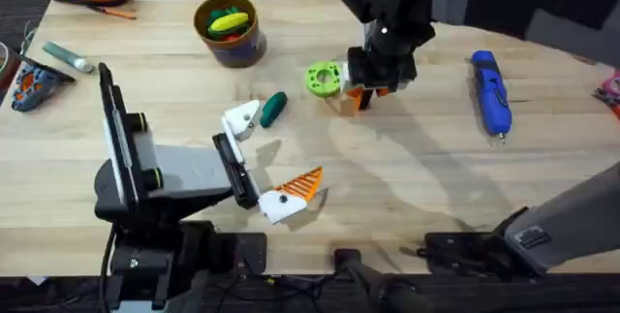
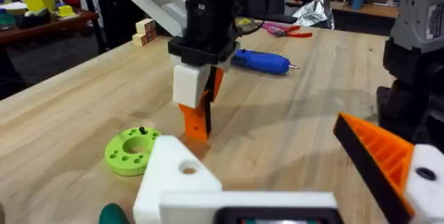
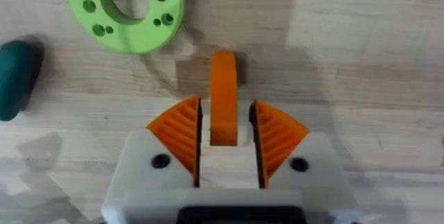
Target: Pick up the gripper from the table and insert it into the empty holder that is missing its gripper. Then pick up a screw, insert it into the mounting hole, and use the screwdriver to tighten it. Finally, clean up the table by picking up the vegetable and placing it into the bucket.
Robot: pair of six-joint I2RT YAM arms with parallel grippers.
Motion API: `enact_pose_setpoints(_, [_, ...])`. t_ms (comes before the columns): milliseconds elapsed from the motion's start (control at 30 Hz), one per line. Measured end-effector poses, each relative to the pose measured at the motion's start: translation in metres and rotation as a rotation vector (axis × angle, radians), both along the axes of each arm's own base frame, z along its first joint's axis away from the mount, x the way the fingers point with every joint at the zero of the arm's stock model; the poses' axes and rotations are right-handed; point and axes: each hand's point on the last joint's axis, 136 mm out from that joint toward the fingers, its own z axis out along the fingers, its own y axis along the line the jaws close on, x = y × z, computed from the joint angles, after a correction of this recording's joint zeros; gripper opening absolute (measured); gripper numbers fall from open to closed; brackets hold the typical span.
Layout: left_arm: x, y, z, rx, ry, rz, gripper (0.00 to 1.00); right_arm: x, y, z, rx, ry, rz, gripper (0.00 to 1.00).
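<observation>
Right tool's open fingers are either side of the gripper (image 3: 223,99), so close them on it and lift it straight, then line up with the holder (image 1: 242,119).

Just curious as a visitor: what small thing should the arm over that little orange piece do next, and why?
Probably close its fingers to grip the piece. The right tool has its pads open around the orange finger piece, which looks to be on the table beside the green ring.
</observation>
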Motion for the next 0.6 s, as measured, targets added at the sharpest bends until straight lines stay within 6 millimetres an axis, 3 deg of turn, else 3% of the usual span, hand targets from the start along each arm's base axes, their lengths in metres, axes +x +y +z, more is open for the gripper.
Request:
enact_pose_setpoints(333, [0.0000, 0.0000, 0.0000, 0.000, 0.000, 0.000, 0.985, 0.0001, 0.0001, 0.0001, 0.000, 0.000, 0.000, 0.269])
enact_pose_setpoints(600, [0.0000, 0.0000, 0.0000, 0.000, 0.000, 0.000, 0.986, 0.0001, 0.0000, 0.0001, 0.000, -0.001, 0.000, 0.241])
